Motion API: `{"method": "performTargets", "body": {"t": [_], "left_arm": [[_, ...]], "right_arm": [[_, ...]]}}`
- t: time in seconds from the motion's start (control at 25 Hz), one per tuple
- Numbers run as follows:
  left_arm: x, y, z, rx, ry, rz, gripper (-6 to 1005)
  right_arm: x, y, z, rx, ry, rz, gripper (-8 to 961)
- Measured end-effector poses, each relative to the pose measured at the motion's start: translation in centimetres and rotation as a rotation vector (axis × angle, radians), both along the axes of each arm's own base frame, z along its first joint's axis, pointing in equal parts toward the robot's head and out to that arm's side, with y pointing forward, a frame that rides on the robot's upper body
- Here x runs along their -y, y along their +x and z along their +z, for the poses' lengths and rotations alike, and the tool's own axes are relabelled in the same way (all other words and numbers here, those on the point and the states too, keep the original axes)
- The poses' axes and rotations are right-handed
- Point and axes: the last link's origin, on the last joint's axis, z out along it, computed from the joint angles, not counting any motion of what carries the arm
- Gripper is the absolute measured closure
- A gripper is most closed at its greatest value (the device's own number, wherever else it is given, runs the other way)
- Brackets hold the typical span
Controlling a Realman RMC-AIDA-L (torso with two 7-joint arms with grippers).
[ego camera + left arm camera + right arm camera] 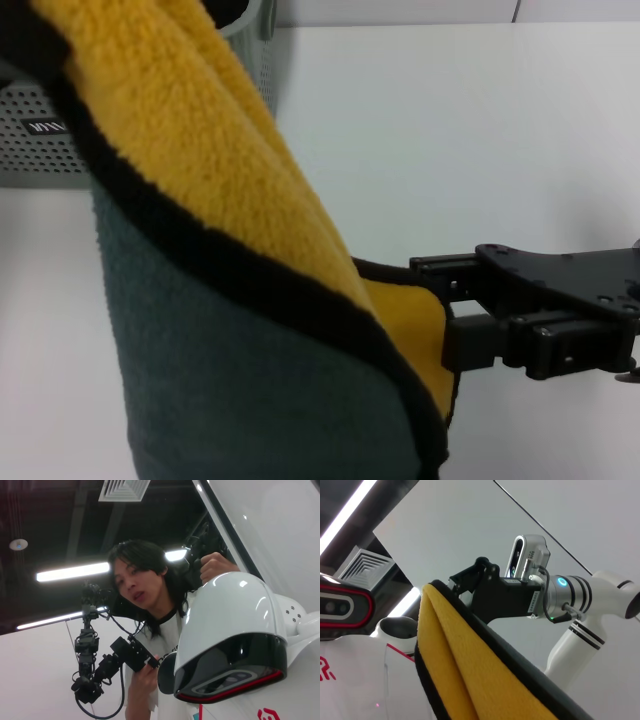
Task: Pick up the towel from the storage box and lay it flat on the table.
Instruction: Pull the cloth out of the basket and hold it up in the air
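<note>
The towel (250,300) is held aloft, clear of the worktop (450,130), and hangs in a folded drape with the yellow face, the dark grey-green face and the black edge binding all exposed. Its upper corner is clamped in the jaws of the left gripper (462,587), as seen in the right wrist view (the cloth runs down from that grip as a double yellow layer). Its lower edge is met by the right gripper (440,290), whose open jaws are closing on the bound yellow corner at the right side of the drape. The storage box (45,140) stands behind the towel at the far left of the worktop, mostly covered by the cloth; its perforated wall and small dark label are visible. The worktop is plain, smooth and white. In the left wrist view, the robot's white head (230,640), a person (150,610) holding a black camera rig (105,665), ceiling strip lights (72,571) and a vent (122,489) are shown.
</note>
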Motion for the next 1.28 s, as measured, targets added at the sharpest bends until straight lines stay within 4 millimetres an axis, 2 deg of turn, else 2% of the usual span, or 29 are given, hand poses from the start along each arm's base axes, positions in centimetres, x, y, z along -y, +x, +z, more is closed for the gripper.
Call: {"method": "performTargets", "body": {"t": [0.16, 0.28, 0.72, 1.28], "left_arm": [[0.0, -0.1, -0.1, -0.004, 0.0, 0.004, 979], [-0.1, -0.2, -0.1, -0.006, -0.002, 0.01, 979], [-0.2, -0.3, -0.1, -0.005, -0.002, 0.018, 979], [-0.2, -0.3, -0.1, -0.003, 0.001, 0.02, 978]], "right_arm": [[0.0, 0.1, 0.0, -0.002, 0.001, -0.006, 291], [0.1, 0.1, 0.0, -0.001, 0.0, -0.008, 539], [0.2, 0.7, 0.0, 0.005, 0.005, -0.034, 663], [0.4, 1.6, 0.0, 0.024, 0.014, -0.065, 671]]}}
